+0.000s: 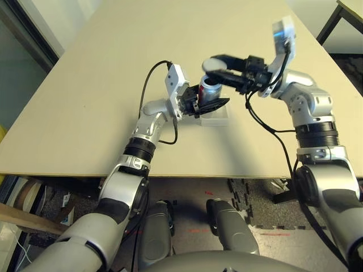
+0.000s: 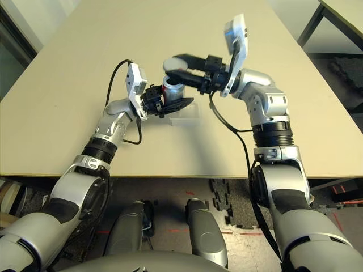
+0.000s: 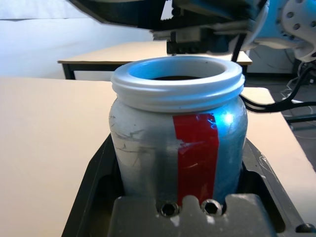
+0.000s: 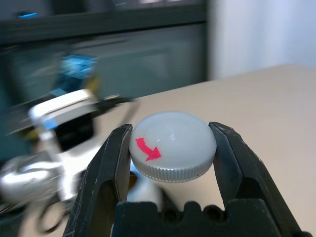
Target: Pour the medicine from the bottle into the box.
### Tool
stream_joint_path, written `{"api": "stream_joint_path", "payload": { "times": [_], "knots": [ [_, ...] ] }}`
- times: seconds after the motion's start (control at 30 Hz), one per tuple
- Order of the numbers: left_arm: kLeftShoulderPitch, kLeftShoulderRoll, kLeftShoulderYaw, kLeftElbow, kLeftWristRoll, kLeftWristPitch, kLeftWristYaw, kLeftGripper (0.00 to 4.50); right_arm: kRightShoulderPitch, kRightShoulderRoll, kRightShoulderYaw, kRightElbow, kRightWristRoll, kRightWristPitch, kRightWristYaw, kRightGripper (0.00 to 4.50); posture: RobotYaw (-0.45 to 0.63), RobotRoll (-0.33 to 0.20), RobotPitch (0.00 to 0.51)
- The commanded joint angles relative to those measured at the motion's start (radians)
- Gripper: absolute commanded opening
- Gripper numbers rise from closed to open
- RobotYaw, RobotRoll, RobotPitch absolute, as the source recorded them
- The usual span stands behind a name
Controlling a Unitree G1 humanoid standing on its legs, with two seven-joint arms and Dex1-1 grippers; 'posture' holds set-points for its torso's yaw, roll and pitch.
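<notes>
table: pale wood (image 1: 85,102) | floor: dark foam mats (image 1: 255,195) | second table (image 3: 113,57) behind

One bottle (image 3: 177,148), open-mouthed, with one red stripe on its side. One cap (image 4: 173,145), off the bottle, marked with one red arrow. One clear box (image 1: 216,118) on the surface (image 1: 85,102). Two arms, each ending in one claw: the left claw (image 1: 205,105) and the right claw (image 1: 214,63), two in all, each with two black fingers. Each wrist carries one camera mount, two together. A second surface stands at the far right corner, and it also shows behind the bottle in the left wrist view.
</notes>
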Motion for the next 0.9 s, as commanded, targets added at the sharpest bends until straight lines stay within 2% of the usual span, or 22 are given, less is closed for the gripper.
{"api": "stream_joint_path", "payload": {
  "times": [0.03, 0.3, 0.47, 0.63, 0.9],
  "knots": [
    [0.012, 0.008, 0.017, 0.003, -0.001, 0.01, 0.018, 2.72, 0.043, -0.056, -0.052, -0.044, -0.023, 0.039, -0.115, 2.59, -0.29, 0.0, 0.132],
    [0.004, 0.028, 0.04, 0.019, 0.0, 0.01, 0.026, 2.72, 0.175, -0.205, -0.081, -0.147, -0.088, 0.139, -0.288, 2.59, -0.31, 0.0, 0.13],
    [-0.003, 0.035, 0.047, 0.039, 0.003, 0.002, 0.026, 2.72, 0.254, -0.293, -0.036, -0.164, -0.157, 0.162, -0.295, 2.59, -0.32, 0.0, 0.13],
    [-0.009, 0.041, 0.055, 0.045, 0.005, 0.0, 0.032, 2.72, 0.301, -0.323, 0.018, -0.162, -0.205, 0.154, -0.276, 2.59, -0.31, 0.0, 0.131],
    [-0.01, 0.049, 0.063, 0.048, 0.007, -0.004, 0.036, 2.72, 0.295, -0.286, 0.054, -0.128, -0.229, 0.146, -0.278, 2.59, -0.3, 0.0, 0.132]
  ]
}}
